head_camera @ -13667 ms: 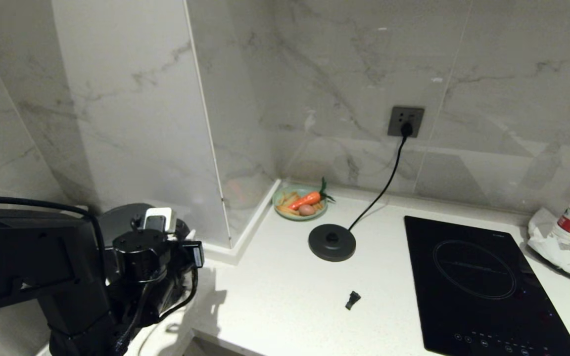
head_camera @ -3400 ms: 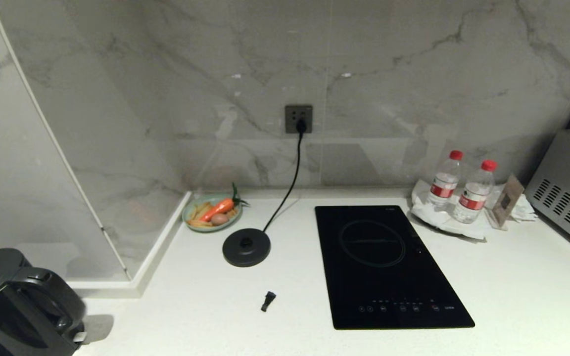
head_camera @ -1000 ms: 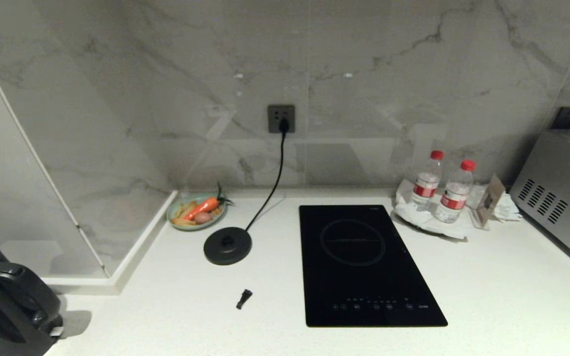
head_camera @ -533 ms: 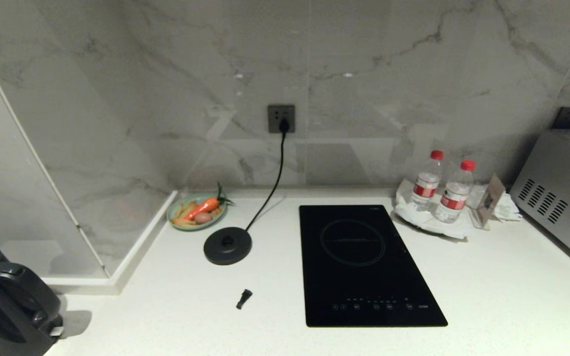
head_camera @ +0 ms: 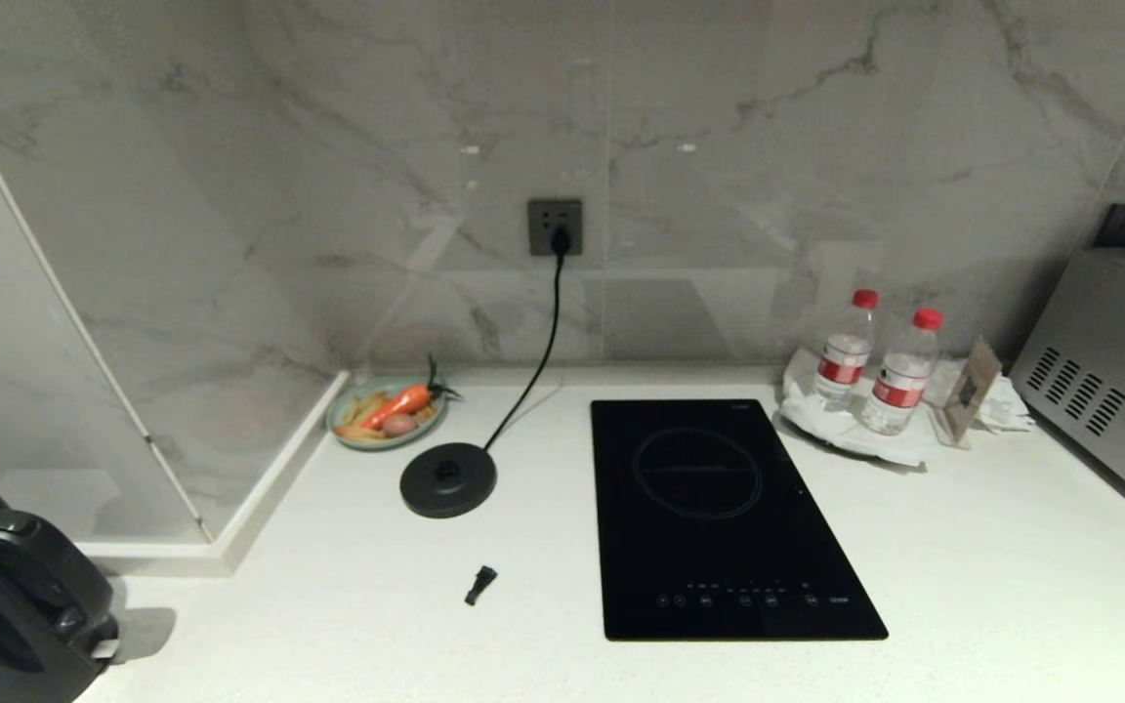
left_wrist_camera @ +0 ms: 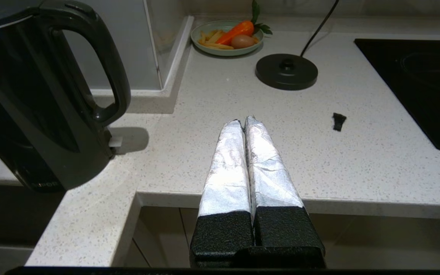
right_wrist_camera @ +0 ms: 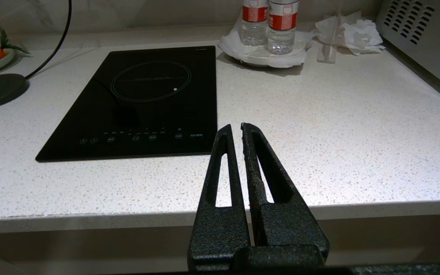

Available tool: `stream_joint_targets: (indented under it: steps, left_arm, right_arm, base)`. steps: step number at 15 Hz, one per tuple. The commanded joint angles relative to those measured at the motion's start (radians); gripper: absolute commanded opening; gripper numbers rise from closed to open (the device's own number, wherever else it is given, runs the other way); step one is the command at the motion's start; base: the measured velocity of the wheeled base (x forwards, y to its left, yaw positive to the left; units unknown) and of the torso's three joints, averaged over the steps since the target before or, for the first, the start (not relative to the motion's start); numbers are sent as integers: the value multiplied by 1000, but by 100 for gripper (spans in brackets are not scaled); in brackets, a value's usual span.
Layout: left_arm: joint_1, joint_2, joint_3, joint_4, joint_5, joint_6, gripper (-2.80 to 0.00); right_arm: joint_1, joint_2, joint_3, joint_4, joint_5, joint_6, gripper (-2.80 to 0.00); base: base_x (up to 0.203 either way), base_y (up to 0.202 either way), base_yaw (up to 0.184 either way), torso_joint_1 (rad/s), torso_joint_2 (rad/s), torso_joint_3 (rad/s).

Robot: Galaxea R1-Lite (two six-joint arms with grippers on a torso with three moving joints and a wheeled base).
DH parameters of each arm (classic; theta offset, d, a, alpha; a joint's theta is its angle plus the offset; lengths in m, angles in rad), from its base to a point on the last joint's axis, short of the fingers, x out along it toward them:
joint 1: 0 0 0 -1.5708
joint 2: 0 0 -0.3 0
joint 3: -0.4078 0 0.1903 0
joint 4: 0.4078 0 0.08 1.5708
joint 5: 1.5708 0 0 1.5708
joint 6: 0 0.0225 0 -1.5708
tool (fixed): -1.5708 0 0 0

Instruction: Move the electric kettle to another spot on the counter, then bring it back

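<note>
The black electric kettle stands on the counter at the far left front corner, its handle toward the room; the left wrist view shows the electric kettle close by, off to the side of my left gripper. That gripper has foil-wrapped fingers, is shut and holds nothing, hovering over the counter's front edge. My right gripper is shut and empty too, above the counter beside the cooktop. Neither gripper appears in the head view.
A round black base disc with a cord runs to the wall socket. A green plate of food, a small black piece, the glass cooktop, two water bottles and a steel appliance share the worktop.
The whole head view has shifted slightly, things sitting a little higher: the camera moved. Nothing on the counter moved over the last second.
</note>
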Motion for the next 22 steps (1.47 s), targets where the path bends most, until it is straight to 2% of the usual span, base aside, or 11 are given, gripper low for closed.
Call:
stream_joint_targets:
  steps: [1,22]
  left_arm:
    - [0,2,0,0,0,0,-280]
    - [0,2,0,0,0,-2,-280]
  right_arm:
    - [0,0,0,0,0,2,-280]
    - [0,2,0,0,0,3,-280]
  base:
    - [0,0,0,-116,325,182]
    - [0,0,0,-131,346,215]
